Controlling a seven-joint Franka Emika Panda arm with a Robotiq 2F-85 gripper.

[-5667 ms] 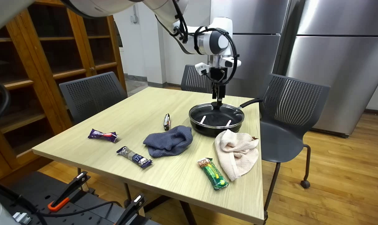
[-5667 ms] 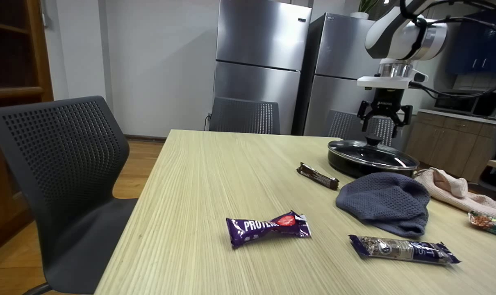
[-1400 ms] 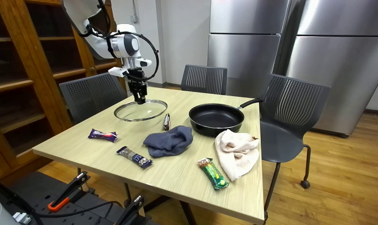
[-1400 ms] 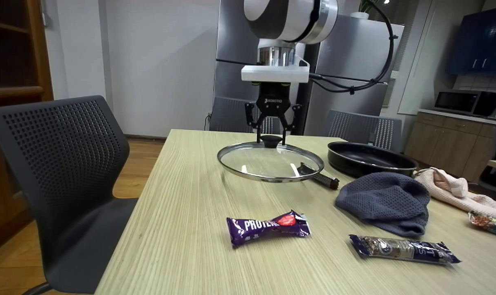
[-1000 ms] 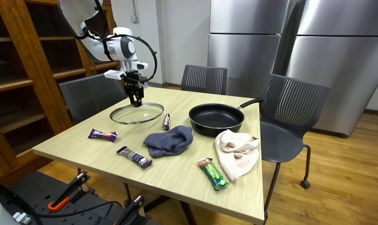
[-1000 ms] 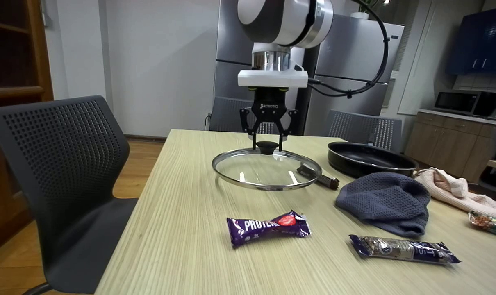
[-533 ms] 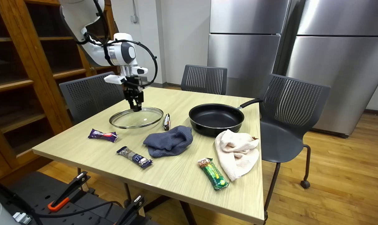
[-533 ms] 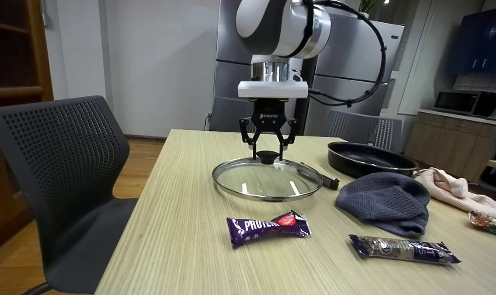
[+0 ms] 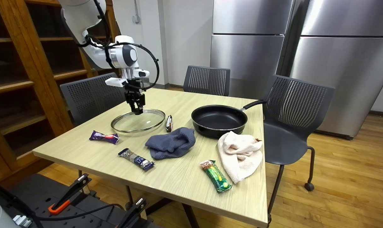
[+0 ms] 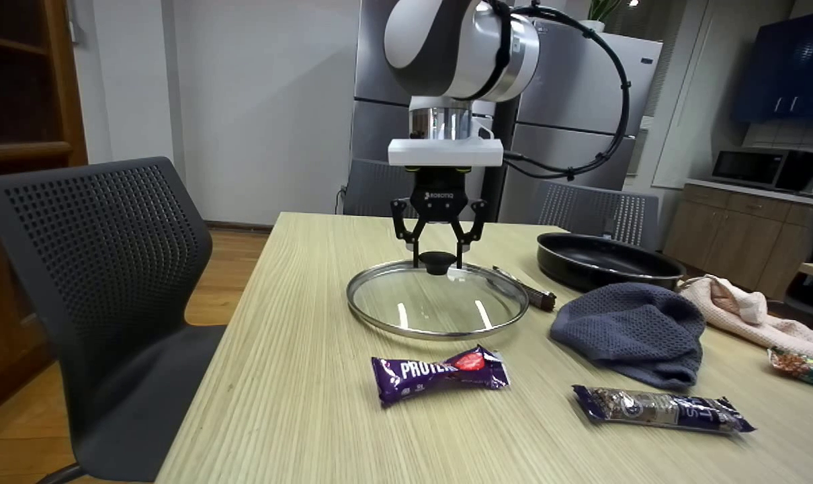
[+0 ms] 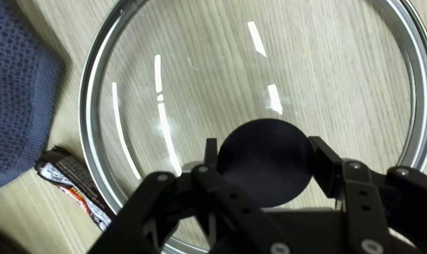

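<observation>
My gripper (image 10: 437, 261) points down in both exterior views, its fingers (image 11: 326, 165) pinching the round black knob (image 11: 266, 162) from either side; that knob tops the glass lid (image 9: 141, 123), which sits roughly level at the left of the table (image 9: 178, 177) in an exterior view, though I cannot tell whether its metal rim (image 11: 90, 116) touches the wood; just right of the lid I see a brown-wrapped bar (image 9: 169, 123); the black frying pan (image 9: 219, 117) stands farther right, its handle (image 9: 254, 103) pointing to the far right; nearer, between lid and pan, a blue cloth (image 9: 171, 144) lies bunched; a purple bar (image 9: 104, 137) is near left of the lid, a silver and navy bar (image 9: 136, 159) nearer still; a pink cloth (image 9: 240, 155) and a green bar (image 9: 216, 176) lie at the near right.
</observation>
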